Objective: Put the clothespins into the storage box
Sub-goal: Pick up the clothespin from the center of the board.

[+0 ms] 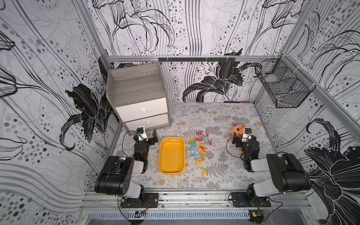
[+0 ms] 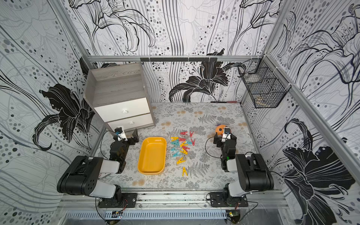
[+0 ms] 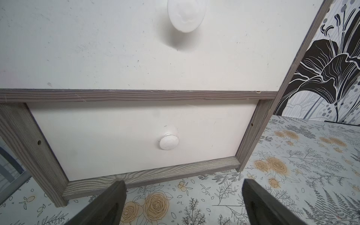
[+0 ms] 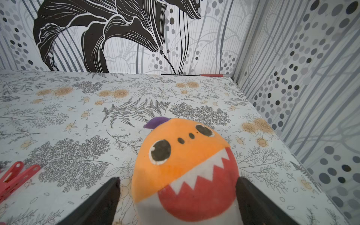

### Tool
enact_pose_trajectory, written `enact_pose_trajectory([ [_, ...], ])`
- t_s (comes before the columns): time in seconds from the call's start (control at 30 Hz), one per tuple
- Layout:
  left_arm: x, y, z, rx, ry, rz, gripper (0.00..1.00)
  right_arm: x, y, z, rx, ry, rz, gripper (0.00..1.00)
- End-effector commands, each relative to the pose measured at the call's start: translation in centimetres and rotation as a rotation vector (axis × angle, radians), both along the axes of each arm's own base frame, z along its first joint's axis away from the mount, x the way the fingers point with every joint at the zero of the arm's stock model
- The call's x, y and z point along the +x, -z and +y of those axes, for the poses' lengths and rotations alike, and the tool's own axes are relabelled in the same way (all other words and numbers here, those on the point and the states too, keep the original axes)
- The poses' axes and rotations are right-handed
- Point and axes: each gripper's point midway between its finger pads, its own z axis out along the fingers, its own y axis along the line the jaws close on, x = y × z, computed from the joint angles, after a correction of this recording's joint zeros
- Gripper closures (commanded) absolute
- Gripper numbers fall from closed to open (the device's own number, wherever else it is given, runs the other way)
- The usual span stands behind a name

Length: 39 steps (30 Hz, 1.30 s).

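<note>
Starting from zero here, far as I can judge: nothing's in yet, so the step in hand is the very first grab.

The table [image 1: 214, 116] is flat and the pegs lie flat on it, so I'd come straight down from above rather than scrape in sideways. The grey drawer cabinet [image 1: 136, 93] stands past the far end of the storage box [image 1: 171, 138], on my left arm's side. Both drawers look shut, so no idea what's inside. The black wire basket [image 1: 282, 87] hangs on the wall well away from the box, on my right arm's side. There's something pale in it, too small to tell.

The box itself is a shallow yellow-orange tray, empty in both top views. The rim is low, so I'd let go low over the middle, since pegs probably bounce.

My left gripper [image 3: 184, 181] has its jaws wide with nothing in them, and it faces the cabinet off the box's far corner. My right gripper [image 4: 177, 179] is wide too. An orange plush toy [image 4: 185, 155] sits between the fingers with a gap showing on one side, so I've no grip on it. I'd back off that first.

The clothespins [image 1: 198, 146] are heaped just beside the box on my right arm's side, overlapping each other. I'd take the lone yellow one [image 1: 204, 171] off the box's near corner first, since nothing's touching it.
</note>
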Motion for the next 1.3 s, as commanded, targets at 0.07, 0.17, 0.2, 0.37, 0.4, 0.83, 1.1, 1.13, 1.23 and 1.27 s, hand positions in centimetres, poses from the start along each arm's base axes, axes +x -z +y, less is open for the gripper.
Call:
enact_pose_trajectory([
  [0.07,-0.01,-1.02,0.09,0.009,-0.006,-0.043,0.02,0.18,-0.41,-0.04,0.012,-0.004,-0.019,0.03],
  [0.17,0.01,-1.10,0.12,0.010,-0.007,-0.045,0.02,0.21,-0.48,-0.05,0.011,-0.004,-0.021,0.03],
  [0.2,0.00,-1.01,0.09,0.010,-0.006,-0.043,0.02,0.19,-0.43,-0.01,0.011,-0.005,-0.019,0.03],
  [0.37,0.00,-1.04,0.08,0.008,-0.005,-0.044,0.02,0.15,-0.42,-0.01,0.010,-0.005,-0.020,0.03],
  [0.4,0.00,-0.99,0.09,0.009,-0.006,-0.042,0.02,0.22,-0.51,-0.02,0.011,-0.005,-0.022,0.03],
  [0.83,0.07,-1.02,0.03,0.008,-0.003,-0.042,0.02,0.22,-0.50,-0.01,0.010,-0.005,-0.022,0.03],
  [1.1,0.14,-1.04,0.03,0.005,0.003,-0.042,0.02,0.21,-0.50,-0.03,0.012,-0.005,-0.022,0.03],
  [1.13,0.14,-1.01,0.04,0.003,0.003,-0.041,0.02,0.20,-0.47,-0.02,0.011,-0.005,-0.021,0.03],
  [1.23,-0.02,-1.02,0.12,0.000,0.001,-0.040,0.02,0.24,-0.52,-0.04,0.012,-0.005,-0.022,0.03],
  [1.27,0.11,-1.21,0.07,0.000,0.004,-0.037,0.02,0.32,-0.44,0.01,0.016,-0.008,-0.017,0.03],
])
